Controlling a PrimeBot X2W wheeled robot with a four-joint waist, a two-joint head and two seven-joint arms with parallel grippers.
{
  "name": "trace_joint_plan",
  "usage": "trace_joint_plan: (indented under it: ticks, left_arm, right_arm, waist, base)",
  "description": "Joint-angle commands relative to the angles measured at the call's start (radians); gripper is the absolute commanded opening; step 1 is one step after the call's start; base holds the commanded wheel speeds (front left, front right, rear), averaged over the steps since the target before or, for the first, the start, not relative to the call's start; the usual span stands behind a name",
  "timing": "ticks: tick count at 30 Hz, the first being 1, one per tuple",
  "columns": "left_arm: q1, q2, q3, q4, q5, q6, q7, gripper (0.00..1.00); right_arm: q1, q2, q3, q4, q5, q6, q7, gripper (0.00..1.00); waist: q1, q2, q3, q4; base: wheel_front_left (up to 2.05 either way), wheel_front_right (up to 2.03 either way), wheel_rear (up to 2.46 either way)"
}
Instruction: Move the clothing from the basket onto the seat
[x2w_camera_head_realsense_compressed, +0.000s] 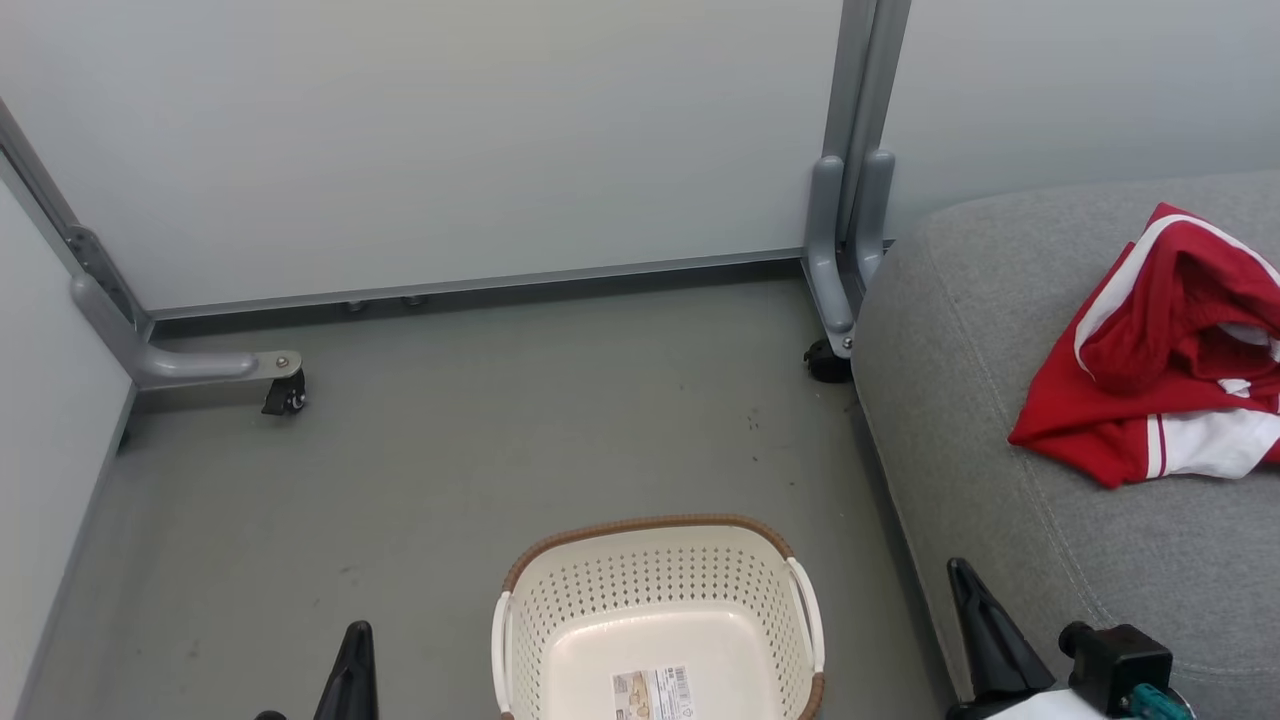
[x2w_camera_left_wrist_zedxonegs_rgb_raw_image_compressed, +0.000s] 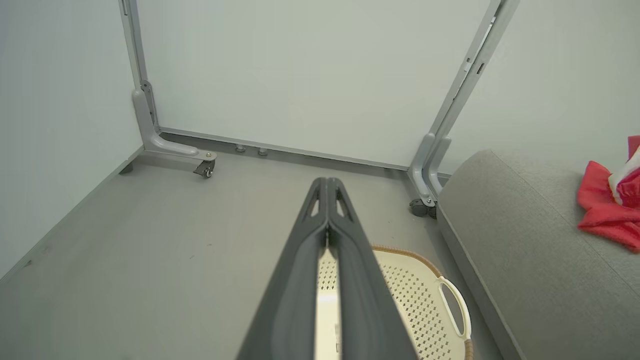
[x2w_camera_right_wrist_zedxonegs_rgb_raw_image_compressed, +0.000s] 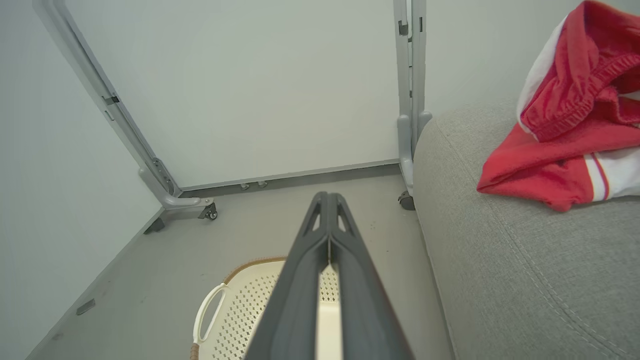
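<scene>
On 1 seat (x2w_camera_head_realsense_compressed: 960, 400) lies 1 clothing heap (x2w_camera_head_realsense_compressed: 1140, 400), near 1 basket (x2w_camera_head_realsense_compressed: 650, 585).

**Open floor ahead, walled on three sides**

The grey floor (x2w_camera_head_realsense_compressed: 480, 440) lies open from the basket (x2w_camera_head_realsense_compressed: 655, 590) to the back panel (x2w_camera_head_realsense_compressed: 450, 130), which closes the far side. A side panel (x2w_camera_head_realsense_compressed: 40, 400) walls the left. Two obstacles reach onto the floor: a caster foot (x2w_camera_head_realsense_compressed: 200, 365) at the left corner and the post foot (x2w_camera_head_realsense_compressed: 830, 290) just beside the seat (x2w_camera_head_realsense_compressed: 960, 400), which blocks the whole right. A narrow floor strip runs between seat and basket. The basket opens upward, its bottom bare. The clothing (x2w_camera_head_realsense_compressed: 1160, 380) covers the seat's far right part; the nearer cushion is bare. The left gripper (x2w_camera_head_realsense_compressed: 356, 640), fingers pressed together, stands left of the basket. The right gripper (x2w_camera_head_realsense_compressed: 962, 575), likewise closed, is by the seat's near edge.
</scene>
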Motion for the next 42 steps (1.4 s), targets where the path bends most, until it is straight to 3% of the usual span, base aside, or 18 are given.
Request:
trace_joint_plan:
  ticks: [1,23,42]
  left_arm:
    - [-0.038,0.010,0.009,-0.009,-0.050,-0.005,0.007,0.00]
    - [-0.129,0.027,0.041,0.034,-0.427,-0.030,0.084,0.00]
    - [-0.188,0.033,0.070,0.061,-0.672,-0.046,0.142,0.00]
  right_arm:
    - [-0.035,-0.008,-0.007,-0.010,0.052,0.000,0.007,0.00]
    - [-0.106,-0.026,-0.040,0.024,0.460,0.000,0.083,0.00]
    - [-0.153,-0.033,-0.071,0.047,0.726,0.000,0.140,0.00]
  waist:
    - [0.0000,-0.0001,0.001,0.000]
    - [0.0000,-0.0001,0.016,0.004]
    - [0.0000,-0.0001,0.028,0.007]
  base:
    - [0.00,0.00,0.00]
    - [0.00,0.00,0.00]
    - [0.00,0.00,0.00]
